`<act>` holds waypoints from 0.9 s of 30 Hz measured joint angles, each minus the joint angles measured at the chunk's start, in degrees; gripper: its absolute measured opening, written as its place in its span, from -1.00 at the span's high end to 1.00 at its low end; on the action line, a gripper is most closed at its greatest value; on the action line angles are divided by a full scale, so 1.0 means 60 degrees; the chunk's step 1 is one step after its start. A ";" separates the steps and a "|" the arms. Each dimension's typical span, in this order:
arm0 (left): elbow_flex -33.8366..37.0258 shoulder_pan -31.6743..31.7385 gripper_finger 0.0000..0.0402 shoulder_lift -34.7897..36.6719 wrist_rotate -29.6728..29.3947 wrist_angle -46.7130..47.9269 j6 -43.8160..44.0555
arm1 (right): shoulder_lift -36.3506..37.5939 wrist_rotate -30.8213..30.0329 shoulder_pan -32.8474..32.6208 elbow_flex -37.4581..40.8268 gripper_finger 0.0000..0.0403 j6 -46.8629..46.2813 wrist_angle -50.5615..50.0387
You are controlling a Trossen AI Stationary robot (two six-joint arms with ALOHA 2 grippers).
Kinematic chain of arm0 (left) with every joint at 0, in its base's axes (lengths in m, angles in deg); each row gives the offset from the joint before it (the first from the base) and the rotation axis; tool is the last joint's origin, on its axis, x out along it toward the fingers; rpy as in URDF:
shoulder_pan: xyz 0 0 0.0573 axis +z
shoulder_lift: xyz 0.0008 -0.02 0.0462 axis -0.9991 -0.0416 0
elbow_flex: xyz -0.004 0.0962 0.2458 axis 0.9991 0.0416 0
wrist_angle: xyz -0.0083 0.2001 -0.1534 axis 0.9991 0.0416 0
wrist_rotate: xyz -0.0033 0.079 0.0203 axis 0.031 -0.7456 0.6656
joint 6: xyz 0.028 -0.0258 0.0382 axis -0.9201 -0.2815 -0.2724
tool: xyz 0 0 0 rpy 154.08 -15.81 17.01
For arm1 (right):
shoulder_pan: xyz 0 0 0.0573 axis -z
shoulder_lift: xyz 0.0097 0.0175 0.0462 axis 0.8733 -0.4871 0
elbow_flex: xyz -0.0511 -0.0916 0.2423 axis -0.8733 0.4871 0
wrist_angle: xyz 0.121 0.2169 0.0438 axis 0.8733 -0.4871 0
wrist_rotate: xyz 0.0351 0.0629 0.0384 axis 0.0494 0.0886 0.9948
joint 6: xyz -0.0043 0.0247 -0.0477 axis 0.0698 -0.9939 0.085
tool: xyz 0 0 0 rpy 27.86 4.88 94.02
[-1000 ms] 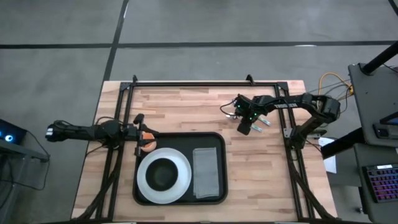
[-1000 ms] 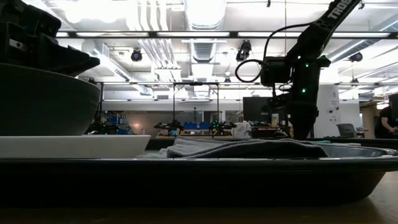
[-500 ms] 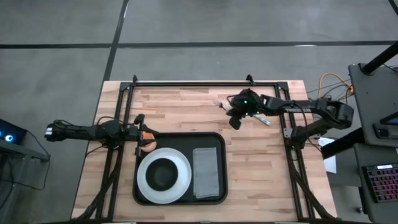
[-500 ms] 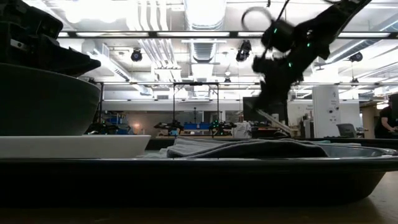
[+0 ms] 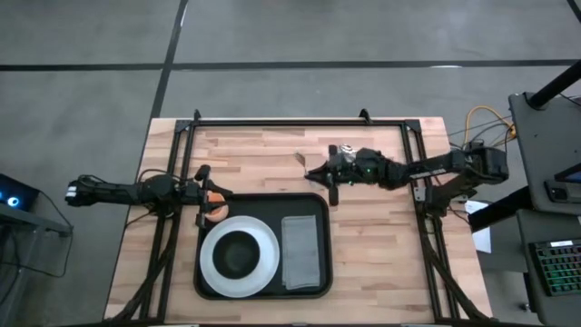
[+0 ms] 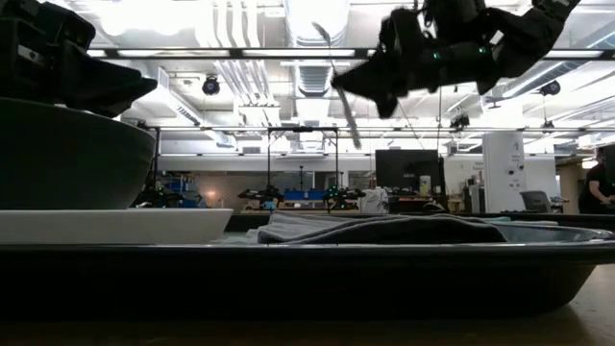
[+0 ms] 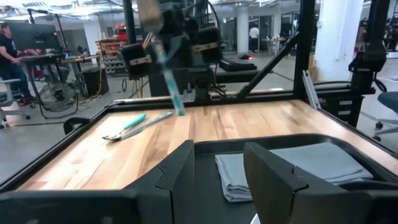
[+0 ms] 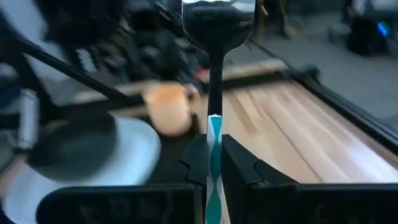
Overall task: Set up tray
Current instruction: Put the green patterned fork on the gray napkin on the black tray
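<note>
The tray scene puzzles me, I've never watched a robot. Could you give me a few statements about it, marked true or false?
1. The right gripper is shut on a spoon with a teal handle. True.
2. The tray holds a white plate and a folded grey cloth. True.
3. The bowl sits on the bare wood beside the tray. False: it sits on the plate.
4. More cutlery lies on the wooden table. True.
5. The left gripper is above the cloth. False: it is at the tray's far left corner, holding an orange cup.
</note>
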 joint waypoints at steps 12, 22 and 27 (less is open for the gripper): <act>0.0000 0.0000 0.39 -0.0412 -0.0008 -0.0639 0.0644 | -0.3201 -0.0070 -0.1551 -0.1939 0.94 0.1252 0.3844; 0.0000 -0.0002 0.39 -0.1907 0.0009 -0.1981 0.0928 | -0.5023 -0.0070 -0.1796 -0.4439 0.94 0.1794 0.3684; -0.0007 -0.0004 0.39 -0.2945 0.0033 -0.2884 0.0927 | -0.5346 -0.0071 -0.1802 -0.4894 0.94 0.1853 0.3644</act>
